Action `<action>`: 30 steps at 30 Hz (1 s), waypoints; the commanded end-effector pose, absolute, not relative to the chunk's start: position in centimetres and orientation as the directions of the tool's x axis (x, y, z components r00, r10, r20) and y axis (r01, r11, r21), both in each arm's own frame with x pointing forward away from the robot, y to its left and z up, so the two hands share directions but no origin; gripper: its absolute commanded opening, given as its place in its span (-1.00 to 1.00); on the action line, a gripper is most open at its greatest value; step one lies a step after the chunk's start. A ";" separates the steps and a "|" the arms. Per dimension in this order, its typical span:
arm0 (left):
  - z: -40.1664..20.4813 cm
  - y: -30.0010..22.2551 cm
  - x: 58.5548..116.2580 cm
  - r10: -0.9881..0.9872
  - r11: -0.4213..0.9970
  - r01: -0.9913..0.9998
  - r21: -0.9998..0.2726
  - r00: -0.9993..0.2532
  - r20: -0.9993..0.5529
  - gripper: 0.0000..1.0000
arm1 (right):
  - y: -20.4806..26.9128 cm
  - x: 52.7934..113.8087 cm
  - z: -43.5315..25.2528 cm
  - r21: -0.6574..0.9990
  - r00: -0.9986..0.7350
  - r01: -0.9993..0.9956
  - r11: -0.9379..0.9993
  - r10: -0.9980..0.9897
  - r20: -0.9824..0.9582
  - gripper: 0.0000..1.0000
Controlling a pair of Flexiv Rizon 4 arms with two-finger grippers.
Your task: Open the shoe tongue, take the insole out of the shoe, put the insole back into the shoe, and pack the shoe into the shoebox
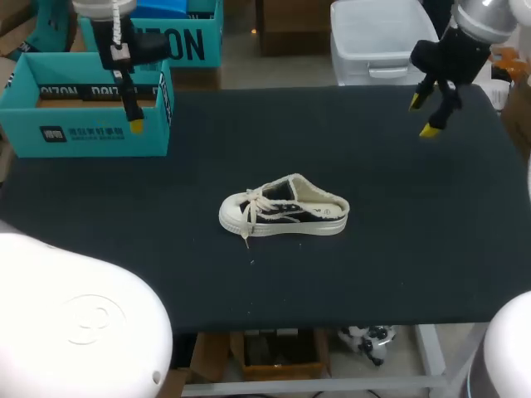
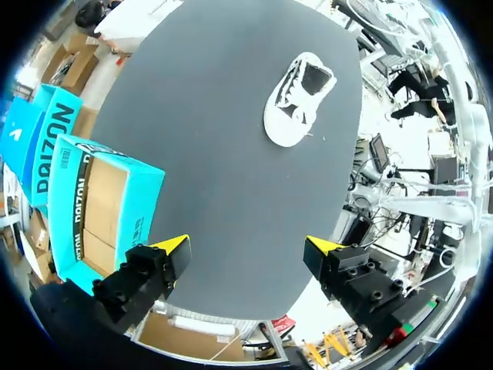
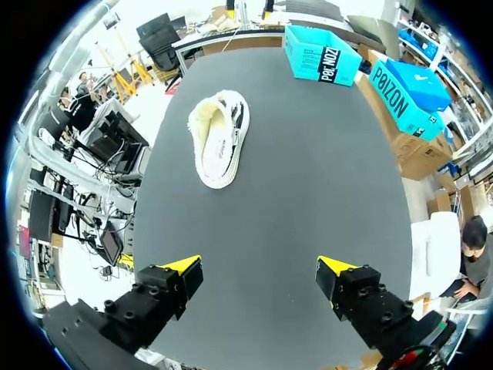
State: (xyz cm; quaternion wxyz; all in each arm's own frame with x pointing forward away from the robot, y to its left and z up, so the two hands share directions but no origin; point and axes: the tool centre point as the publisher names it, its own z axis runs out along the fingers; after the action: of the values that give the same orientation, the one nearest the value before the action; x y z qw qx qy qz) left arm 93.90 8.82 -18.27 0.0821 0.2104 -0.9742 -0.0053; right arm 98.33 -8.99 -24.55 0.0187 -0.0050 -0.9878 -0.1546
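Observation:
A cream and black shoe [image 1: 284, 212] with loose laces lies on its sole near the middle of the dark table [image 1: 398, 249], toe to the left. It also shows far ahead of each gripper: the shoe [image 2: 298, 99] and the shoe [image 3: 218, 137]. The open teal shoebox [image 1: 87, 104] stands at the table's back left, the shoebox [image 2: 96, 212] beside my left gripper [image 2: 246, 253] and the shoebox [image 3: 320, 54] beyond the shoe. My left gripper [image 1: 133, 124] hangs open over the box's right end. My right gripper [image 1: 423, 116] hangs open above the back right, right gripper [image 3: 260, 271] holding nothing.
A second teal box [image 1: 178, 33] and a grey bin [image 1: 377, 41] stand just behind the table's far edge. Bare dark tabletop surrounds the shoe on all sides.

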 end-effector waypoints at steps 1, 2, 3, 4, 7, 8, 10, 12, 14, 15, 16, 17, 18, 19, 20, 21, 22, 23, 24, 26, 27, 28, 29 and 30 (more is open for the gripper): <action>-18.2 7.3 93.1 -0.474 0.880 -0.468 0.079 -0.868 0.146 1.00 | -8.4 96.3 -26.4 0.370 -0.999 0.022 0.929 0.039 -0.038 1.00; -18.2 7.1 92.8 -0.480 0.877 -0.473 0.080 -0.863 0.155 1.00 | -8.0 95.9 -26.8 0.374 -0.998 0.030 0.927 0.049 -0.042 1.00; -18.2 7.0 92.5 -0.502 0.865 -0.496 0.079 -0.851 0.153 1.00 | -7.8 95.6 -27.1 0.383 -0.997 0.035 0.923 0.059 -0.051 1.00; -18.2 7.0 92.3 -0.511 0.860 -0.505 0.078 -0.847 0.149 1.00 | -7.6 95.3 -27.3 0.397 -0.996 0.037 0.917 0.065 -0.059 1.00; -18.3 6.6 91.2 -0.541 0.841 -0.535 0.081 -0.827 0.150 1.00 | -7.0 94.3 -28.4 0.448 -0.992 0.042 0.893 0.091 -0.088 1.00; -18.4 6.4 90.7 -0.556 0.831 -0.549 0.086 -0.818 0.147 1.00 | -6.7 93.9 -28.8 0.455 -0.991 0.047 0.889 0.100 -0.093 1.00; -18.5 6.0 90.2 -0.572 0.820 -0.564 0.091 -0.809 0.138 1.00 | -6.2 93.4 -29.6 0.480 -0.988 0.050 0.876 0.113 -0.104 1.00; -18.6 5.7 89.7 -0.588 0.809 -0.581 0.091 -0.797 0.136 1.00 | -5.6 92.9 -30.1 0.496 -0.986 0.047 0.867 0.121 -0.118 1.00; -18.7 5.3 89.2 -0.619 0.785 -0.612 0.093 -0.775 0.126 1.00 | -4.9 92.4 -30.4 0.515 -0.982 0.028 0.857 0.120 -0.146 1.00; -18.8 5.2 89.1 -0.626 0.780 -0.619 0.092 -0.770 0.124 1.00 | -4.6 92.2 -30.5 0.519 -0.979 0.024 0.855 0.125 -0.160 1.00; -18.9 5.0 88.8 -0.637 0.771 -0.630 0.089 -0.762 0.119 1.00 | -4.3 92.1 -30.7 0.532 -0.977 0.020 0.847 0.128 -0.168 1.00; -18.9 5.0 88.7 -0.641 0.767 -0.635 0.089 -0.758 0.116 1.00 | -4.1 92.0 -30.8 0.538 -0.976 0.020 0.843 0.133 -0.173 1.00; -18.9 4.6 88.1 -0.628 0.778 -0.621 0.096 -0.773 0.091 1.00 | -3.4 91.9 -31.2 0.561 -0.975 0.008 0.828 0.131 -0.180 1.00; -18.9 4.4 88.0 -0.610 0.787 -0.599 0.146 -0.792 0.041 1.00 | -3.4 91.9 -31.2 0.561 -0.975 0.008 0.828 0.131 -0.180 1.00; -18.9 4.4 88.0 -0.610 0.787 -0.599 0.146 -0.792 0.041 1.00 | -3.4 91.9 -31.2 0.561 -0.975 0.008 0.828 0.131 -0.180 1.00; -18.9 4.4 88.0 -0.610 0.787 -0.599 0.146 -0.792 0.041 1.00 | -3.4 91.9 -31.2 0.561 -0.975 0.008 0.828 0.131 -0.180 1.00; -18.9 4.4 88.0 -0.610 0.787 -0.599 0.146 -0.792 0.041 1.00 | -3.4 91.9 -31.2 0.561 -0.975 0.008 0.828 0.131 -0.180 1.00; -18.9 4.4 88.0 -0.610 0.787 -0.599 0.146 -0.792 0.041 1.00 | -3.4 91.9 -31.2 0.561 -0.975 0.008 0.828 0.131 -0.180 1.00; -18.9 4.4 88.0 -0.610 0.787 -0.599 0.146 -0.792 0.041 1.00 | -3.4 91.9 -31.2 0.561 -0.975 0.008 0.828 0.131 -0.180 1.00; -18.9 4.4 88.0 -0.610 0.787 -0.599 0.146 -0.792 0.041 1.00 | -3.4 91.9 -31.2 0.561 -0.975 0.008 0.828 0.131 -0.180 1.00; -18.9 4.4 88.0 -0.610 0.787 -0.599 0.146 -0.792 0.041 1.00 | -3.4 91.9 -31.2 0.561 -0.975 0.008 0.828 0.131 -0.180 1.00; -18.9 4.4 88.0 -0.610 0.787 -0.599 0.146 -0.792 0.041 1.00 | -3.4 91.9 -31.2 0.561 -0.975 0.008 0.828 0.131 -0.180 1.00; -18.9 4.4 88.0 -0.610 0.787 -0.599 0.146 -0.792 0.041 1.00 | -3.4 91.9 -31.2 0.561 -0.975 0.008 0.828 0.131 -0.180 1.00; -18.9 4.4 88.0 -0.610 0.787 -0.599 0.146 -0.792 0.041 1.00 | -3.4 91.9 -31.2 0.561 -0.975 0.008 0.828 0.131 -0.180 1.00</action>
State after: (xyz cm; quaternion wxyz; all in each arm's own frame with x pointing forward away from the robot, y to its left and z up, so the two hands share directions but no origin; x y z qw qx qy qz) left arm 88.07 4.37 -18.91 0.0444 0.3194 -0.9445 -0.0631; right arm 92.27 -3.43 -31.08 -0.0717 -0.0264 -0.9534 -0.2920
